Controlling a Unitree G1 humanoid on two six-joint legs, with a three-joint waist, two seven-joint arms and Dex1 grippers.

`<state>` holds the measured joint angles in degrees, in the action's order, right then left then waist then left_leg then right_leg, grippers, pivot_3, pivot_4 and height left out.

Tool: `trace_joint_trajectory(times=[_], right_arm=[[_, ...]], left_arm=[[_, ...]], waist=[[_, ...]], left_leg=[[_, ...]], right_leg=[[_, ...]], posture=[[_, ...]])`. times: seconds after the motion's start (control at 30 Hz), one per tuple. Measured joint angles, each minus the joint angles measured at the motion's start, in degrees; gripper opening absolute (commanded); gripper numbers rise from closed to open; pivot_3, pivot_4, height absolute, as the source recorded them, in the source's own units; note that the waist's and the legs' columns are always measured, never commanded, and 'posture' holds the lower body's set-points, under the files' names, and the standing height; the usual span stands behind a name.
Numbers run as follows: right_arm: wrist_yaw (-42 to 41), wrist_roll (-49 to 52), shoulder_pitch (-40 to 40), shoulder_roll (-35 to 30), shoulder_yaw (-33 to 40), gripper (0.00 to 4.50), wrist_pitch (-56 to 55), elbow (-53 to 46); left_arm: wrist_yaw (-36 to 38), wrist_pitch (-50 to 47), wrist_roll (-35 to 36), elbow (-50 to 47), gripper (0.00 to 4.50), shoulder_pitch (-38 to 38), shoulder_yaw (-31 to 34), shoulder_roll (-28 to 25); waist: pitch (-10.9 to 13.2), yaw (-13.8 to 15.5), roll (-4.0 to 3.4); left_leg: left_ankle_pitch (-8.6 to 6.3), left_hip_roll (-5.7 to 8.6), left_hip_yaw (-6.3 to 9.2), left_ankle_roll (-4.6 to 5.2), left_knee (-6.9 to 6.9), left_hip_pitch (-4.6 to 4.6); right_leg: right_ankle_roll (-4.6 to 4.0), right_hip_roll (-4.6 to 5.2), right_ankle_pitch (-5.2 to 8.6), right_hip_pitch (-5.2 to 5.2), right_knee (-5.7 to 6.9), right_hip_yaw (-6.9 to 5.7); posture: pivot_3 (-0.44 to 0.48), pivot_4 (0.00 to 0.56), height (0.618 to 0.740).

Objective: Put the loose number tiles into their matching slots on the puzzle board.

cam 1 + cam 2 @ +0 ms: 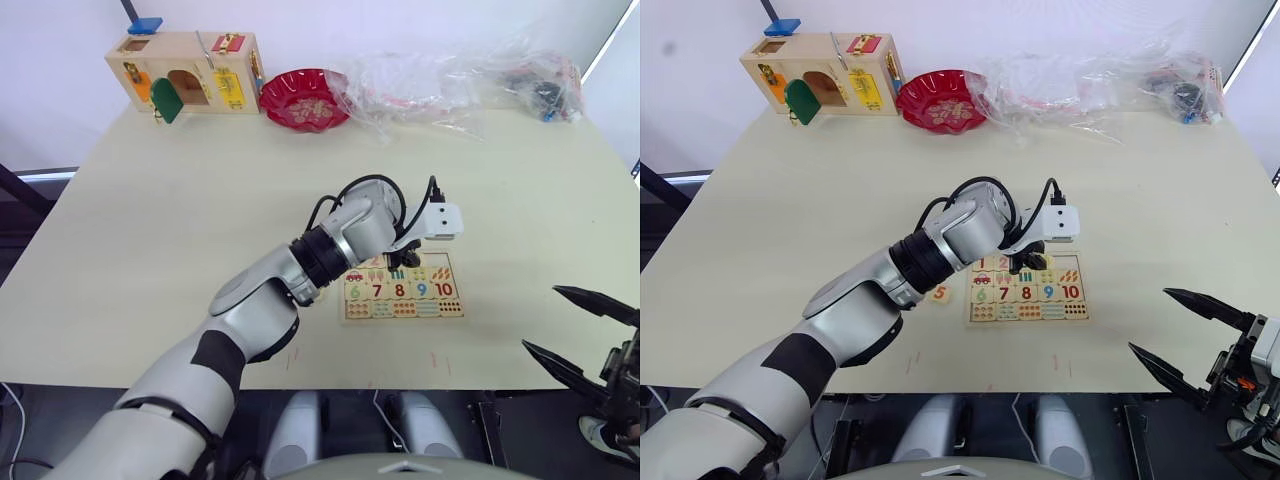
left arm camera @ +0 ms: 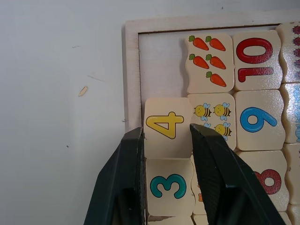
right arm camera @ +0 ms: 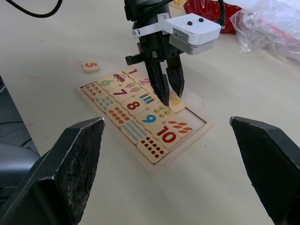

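- Holding the 4 tile (image 2: 164,127) between its two black fingers (image 2: 123,178), the left gripper (image 3: 165,92) is down over the board (image 3: 197,129), closed on the tile's two opposite edges.
- The tile looks light, stiff and smooth: thin pale wood with a printed yellow digit. It should not bend or break, but smooth edges could slip in a loose pinch, so the hold on opposite side edges is the right one.
- In the left wrist view the 4 tile sits just past the 3 tile (image 2: 168,185), which already lies in the top row, and beside the bees piece (image 2: 212,115). It seems to be over or partly in its slot; whether it is fully seated I cannot tell.
- The last slot (image 2: 161,65), between the 4 tile and the board's frame and beside the carrots piece (image 2: 208,61), is bare wood.
- The 5 tile (image 3: 91,66) lies loose on the table (image 1: 200,200), off the board's far end from that slot, well apart from either gripper.
- The right gripper (image 1: 1180,335) hovers over the table's right side, fingers spread wide and holding nothing, well apart from the board.
- Judged from this, four of five tiles are at the board; the 5 remains.
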<state>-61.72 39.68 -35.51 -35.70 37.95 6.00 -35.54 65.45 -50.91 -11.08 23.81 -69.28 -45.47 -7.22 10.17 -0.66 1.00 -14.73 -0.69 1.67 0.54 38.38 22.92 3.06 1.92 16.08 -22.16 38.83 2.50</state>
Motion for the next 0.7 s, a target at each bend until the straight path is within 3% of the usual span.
trace_joint_trajectory(times=[0.37,0.43,0.47,0.5,0.53,0.7], right_arm=[[0.0,-0.1,0.0,0.2,-1.0,4.50,0.0,0.0],[0.0,-0.1,0.0,0.2,-1.0,4.50,0.0,0.0],[0.1,-0.1,0.0,0.3,-1.0,4.50,0.0,0.0],[0.2,-0.1,0.0,0.4,-1.0,4.50,0.0,0.0],[0.2,-0.1,0.0,0.4,-1.0,4.50,0.0,0.0],[0.4,-0.1,0.0,0.4,-1.0,4.50,0.0,0.0]], left_arm=[[0.0,0.0,0.0,0.0,0.95,0.0,0.0,-0.1],[0.1,0.0,0.0,0.0,1.95,0.0,0.0,-0.1],[0.2,0.0,0.0,-0.1,2.08,0.0,0.0,-0.2],[0.3,-0.1,0.1,-0.1,2.75,0.0,0.0,-0.2],[0.3,-0.3,0.1,-0.1,3.06,0.0,0.0,-0.2],[0.4,-1.1,0.1,-0.8,3.06,0.0,0.1,-0.3]], waist=[[0.0,0.0,0.00],[0.0,0.0,0.00],[0.0,0.0,0.00],[0.0,0.0,0.00],[0.0,0.0,0.00],[0.0,0.0,0.00]], left_leg=[[0.00,0.00,0.00,0.00,0.00,0.00],[0.00,0.00,0.00,0.00,0.00,0.00],[0.00,0.00,0.00,0.00,0.00,0.00],[0.00,0.00,0.00,0.00,0.00,0.00],[0.00,0.00,0.00,0.00,0.00,0.00],[0.00,0.00,0.00,0.00,0.00,0.00]], right_leg=[[0.00,0.00,0.00,0.00,0.00,0.00],[0.00,0.00,0.00,0.00,0.00,0.00],[0.00,0.00,0.00,0.00,0.00,0.00],[0.00,0.00,0.00,0.00,0.00,0.00],[0.00,0.00,0.00,0.00,0.00,0.00],[0.00,0.00,0.00,0.00,0.00,0.00]], posture=[[0.000,0.150,0.740],[0.000,0.150,0.740],[0.000,0.150,0.740],[0.000,0.150,0.740],[0.000,0.150,0.740],[0.000,0.150,0.740]])
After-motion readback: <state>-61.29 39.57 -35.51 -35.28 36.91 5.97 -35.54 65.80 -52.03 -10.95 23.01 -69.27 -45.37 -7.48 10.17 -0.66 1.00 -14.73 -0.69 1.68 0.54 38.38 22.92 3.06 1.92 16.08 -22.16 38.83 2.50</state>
